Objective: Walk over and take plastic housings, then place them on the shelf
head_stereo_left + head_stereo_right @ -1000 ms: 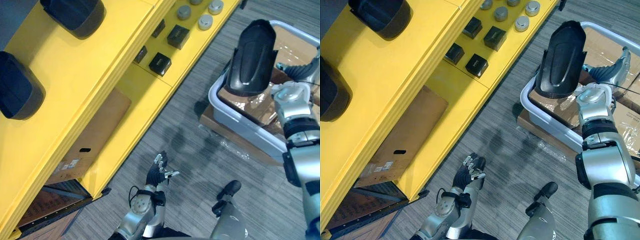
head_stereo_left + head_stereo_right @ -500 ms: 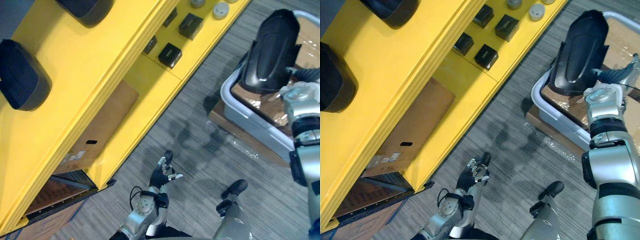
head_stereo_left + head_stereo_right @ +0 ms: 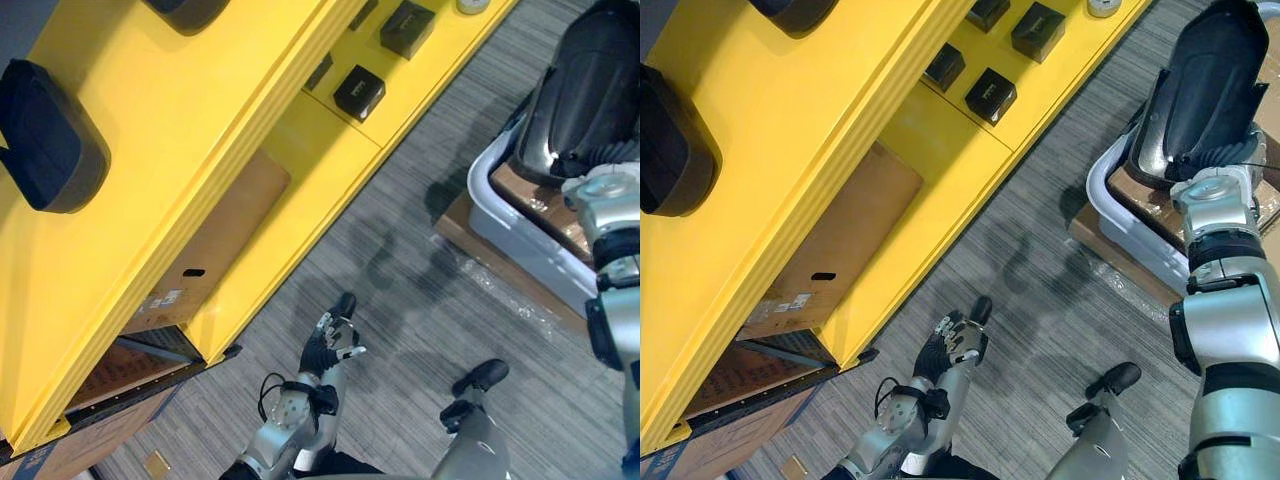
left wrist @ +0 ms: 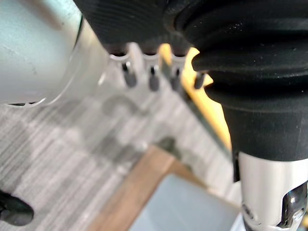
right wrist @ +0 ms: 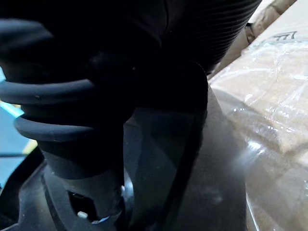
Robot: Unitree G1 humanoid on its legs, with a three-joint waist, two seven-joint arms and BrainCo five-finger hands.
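Your right hand (image 5: 159, 33) carries a black plastic housing (image 3: 1212, 80), upright and raised above the near corner of a grey bin (image 3: 525, 245). How that hand grips it you cannot tell: in the eye views the housing covers it. The right wrist view adds the dark cover against the housing's glossy wall, and plastic-wrapped cardboard (image 5: 274, 101) beyond it.

Your left hand (image 3: 328, 345) hangs low over the grey carpet (image 3: 420, 320), well apart from the bin and holding nothing. Its fingers (image 4: 153, 79) are loose and slightly bent. The left wrist view shows them in a row, plus a corner of the bin sitting on a brown slab (image 4: 134, 190), whose edge the eye views also catch.

The yellow shelf (image 3: 200, 130) runs diagonally across the eye views. Two more housings lie on its top board, one at the left edge (image 3: 45, 135) and one cut off at the top (image 3: 190, 8). Small black boxes (image 3: 990, 95) sit on the lower board, with a grey disc (image 3: 1102, 6) further along it. A cardboard box (image 3: 225, 235) lies on the lower board.
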